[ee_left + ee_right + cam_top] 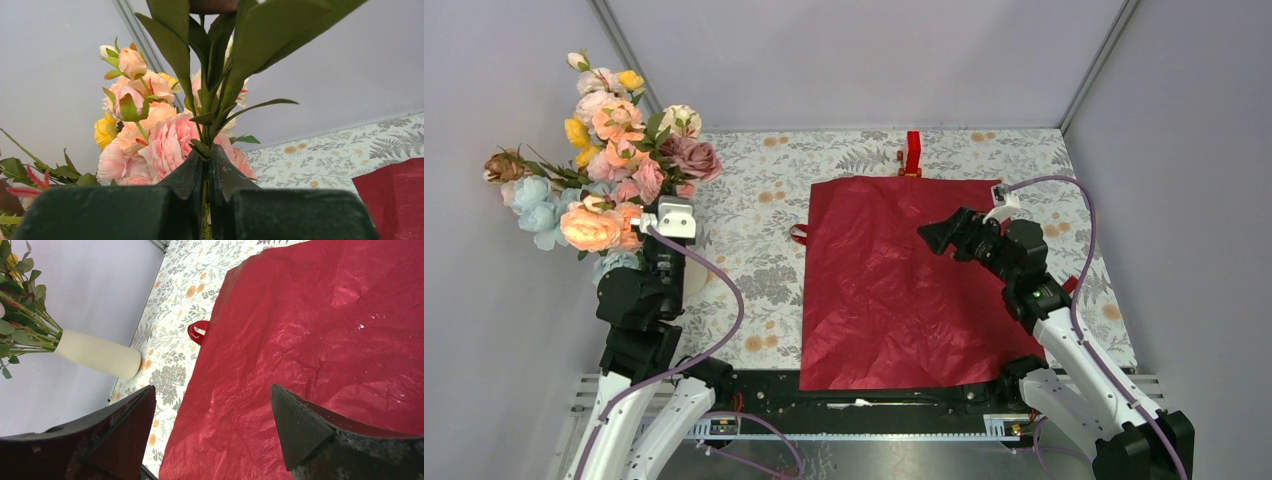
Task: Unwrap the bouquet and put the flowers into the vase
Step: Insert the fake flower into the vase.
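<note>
Pinching the flowers by a stem, left gripper hangs by the vase; right gripper spread. Judgement: lower straight in, release late.

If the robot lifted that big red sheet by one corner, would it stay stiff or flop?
Probably flop: the red sheet looks thin and is crinkled all over, so it would likely drape and fold. It seems light for its spread, so a push might bunch it on the floral tablecloth rather than slide it whole.
</note>
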Available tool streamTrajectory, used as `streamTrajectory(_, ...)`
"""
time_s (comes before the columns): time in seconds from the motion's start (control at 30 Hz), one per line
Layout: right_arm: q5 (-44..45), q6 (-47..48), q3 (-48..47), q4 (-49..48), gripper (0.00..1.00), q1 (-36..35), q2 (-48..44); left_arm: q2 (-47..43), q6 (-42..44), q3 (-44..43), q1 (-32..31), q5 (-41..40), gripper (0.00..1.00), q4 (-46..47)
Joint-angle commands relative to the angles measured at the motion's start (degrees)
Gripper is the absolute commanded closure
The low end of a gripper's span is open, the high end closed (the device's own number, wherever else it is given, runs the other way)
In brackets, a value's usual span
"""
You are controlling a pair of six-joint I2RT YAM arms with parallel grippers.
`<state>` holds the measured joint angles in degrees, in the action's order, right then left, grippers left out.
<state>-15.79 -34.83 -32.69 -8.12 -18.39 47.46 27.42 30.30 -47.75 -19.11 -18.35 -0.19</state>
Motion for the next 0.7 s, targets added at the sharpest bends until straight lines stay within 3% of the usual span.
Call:
streamTrajectory(0.0,-1.15,-0.14,0.44,-2.40,0.09,0.46,-0.77,-1.36,1.15,0.73,0.31,-2.44,1.00,6.56)
streamTrajectory(0.23,-1.39,-0.23,1.14,-2.84,0.10,0.53,-0.97,-0.60,-1.48,2.12,0.31,-9.09,1.00,6.85)
streamTrajectory(0.67,-1.91,-0.74,1.90,-3.07,0.13,0.80,-1.67,-2.37,-7.06,6.13,1.02,-12.66,1.00,3.53)
